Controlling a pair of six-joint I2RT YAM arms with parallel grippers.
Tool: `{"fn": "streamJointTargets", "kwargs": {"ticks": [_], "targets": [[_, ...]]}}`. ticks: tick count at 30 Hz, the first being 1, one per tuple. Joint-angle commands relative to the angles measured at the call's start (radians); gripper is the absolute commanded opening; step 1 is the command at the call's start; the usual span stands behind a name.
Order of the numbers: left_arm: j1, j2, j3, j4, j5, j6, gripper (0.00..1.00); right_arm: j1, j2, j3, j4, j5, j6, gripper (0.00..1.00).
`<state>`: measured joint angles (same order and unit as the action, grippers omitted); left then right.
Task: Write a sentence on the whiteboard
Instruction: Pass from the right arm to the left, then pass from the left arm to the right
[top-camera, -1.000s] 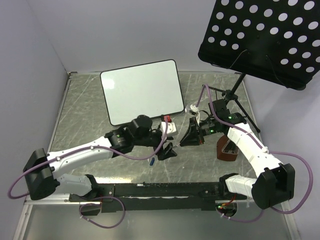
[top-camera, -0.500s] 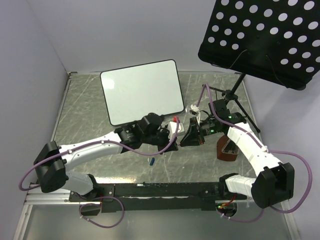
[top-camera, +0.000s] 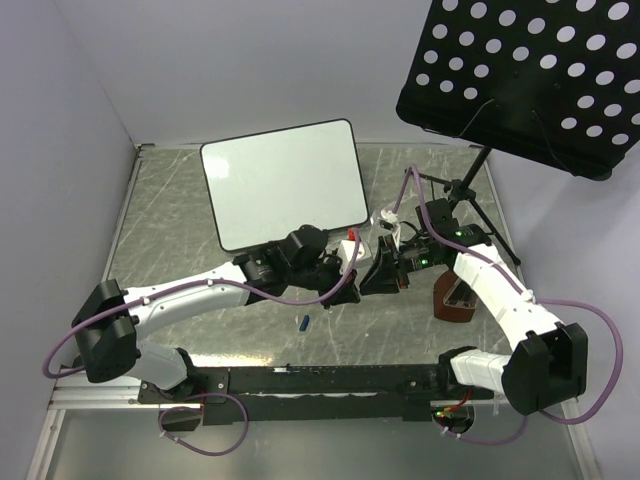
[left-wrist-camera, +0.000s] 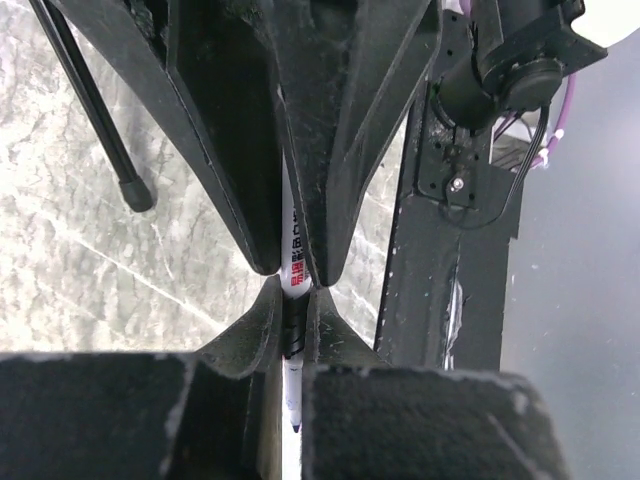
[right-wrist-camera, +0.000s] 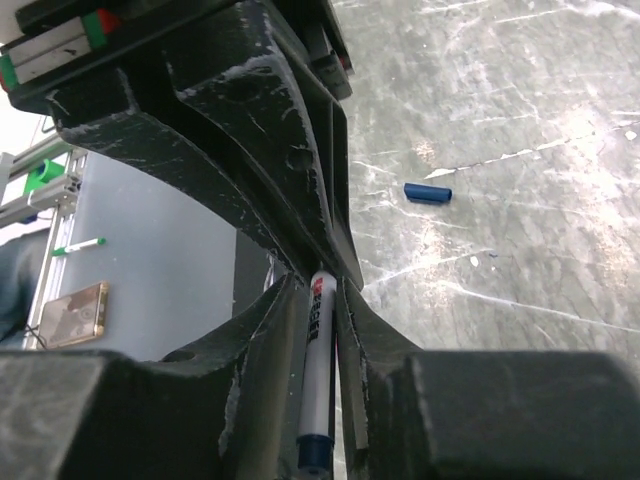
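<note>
The whiteboard (top-camera: 285, 180) leans against the back wall, in the upper left of the centre of the top view, and its surface is blank: no word of the sentence is there yet. It looks stiff, light and very smooth, so I think it may slide when a pen presses on it. Its black rim is the place to hold it steady.

Below the board's lower right corner the two arms meet around a marker (right-wrist-camera: 318, 345). The left gripper (left-wrist-camera: 292, 310) is closed tight on the barrel. The right gripper (right-wrist-camera: 318, 300) stands narrow around the same barrel, but I cannot tell if it is pressing or only beside it (the gap is too thin to judge).

The marker is slim, light, hard plastic and a little slippery. A grip at mid-barrel, away from the tip, seems best.

A small blue cap (top-camera: 304, 322) lies on the table just below the grippers. The black perforated music stand (top-camera: 520, 80) fills the upper right.
</note>
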<state>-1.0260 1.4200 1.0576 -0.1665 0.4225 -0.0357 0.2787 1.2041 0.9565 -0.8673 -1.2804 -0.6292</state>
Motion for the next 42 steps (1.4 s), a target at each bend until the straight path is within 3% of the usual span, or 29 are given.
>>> {"fn": "streamJointTargets", "kwargs": {"ticks": [1, 13, 25, 29, 30, 33, 35, 37, 38, 40, 41, 42], "targets": [[0.010, -0.026, -0.025, 0.091, 0.016, -0.061, 0.01, 0.007, 0.009, 0.014, 0.001, -0.068, -0.027, 0.31], [0.055, -0.049, -0.071, 0.154, 0.045, -0.144, 0.01, 0.008, 0.015, 0.018, -0.002, -0.077, -0.026, 0.26], [0.073, -0.052, -0.077, 0.159, 0.065, -0.162, 0.01, 0.008, 0.022, 0.022, -0.007, -0.080, -0.029, 0.32], [0.075, -0.050, -0.076, 0.159, 0.071, -0.164, 0.01, 0.008, 0.023, 0.022, -0.006, -0.082, -0.027, 0.22], [0.075, -0.050, -0.076, 0.159, 0.070, -0.162, 0.01, 0.007, 0.023, 0.022, -0.006, -0.083, -0.026, 0.12], [0.076, -0.047, -0.076, 0.186, 0.071, -0.168, 0.01, 0.007, 0.028, 0.028, -0.013, -0.083, -0.029, 0.00], [0.081, -0.052, -0.079, 0.194, 0.065, -0.178, 0.01, 0.007, 0.025, 0.030, -0.021, -0.085, -0.035, 0.00], [0.087, -0.068, -0.093, 0.214, 0.044, -0.204, 0.20, 0.007, 0.019, 0.033, -0.030, -0.092, -0.050, 0.00], [0.090, -0.081, -0.113, 0.223, 0.018, -0.210, 0.41, 0.005, 0.015, 0.031, -0.029, -0.092, -0.053, 0.00], [0.098, -0.143, -0.142, 0.251, -0.008, -0.234, 0.57, -0.003, 0.011, 0.028, -0.021, -0.086, -0.046, 0.00], [0.102, -0.171, -0.178, 0.260, -0.010, -0.237, 0.71, -0.007, 0.003, 0.027, -0.016, -0.083, -0.043, 0.00], [0.109, -0.200, -0.200, 0.274, -0.028, -0.251, 0.76, -0.009, -0.001, 0.022, -0.004, -0.080, -0.030, 0.00]]}}
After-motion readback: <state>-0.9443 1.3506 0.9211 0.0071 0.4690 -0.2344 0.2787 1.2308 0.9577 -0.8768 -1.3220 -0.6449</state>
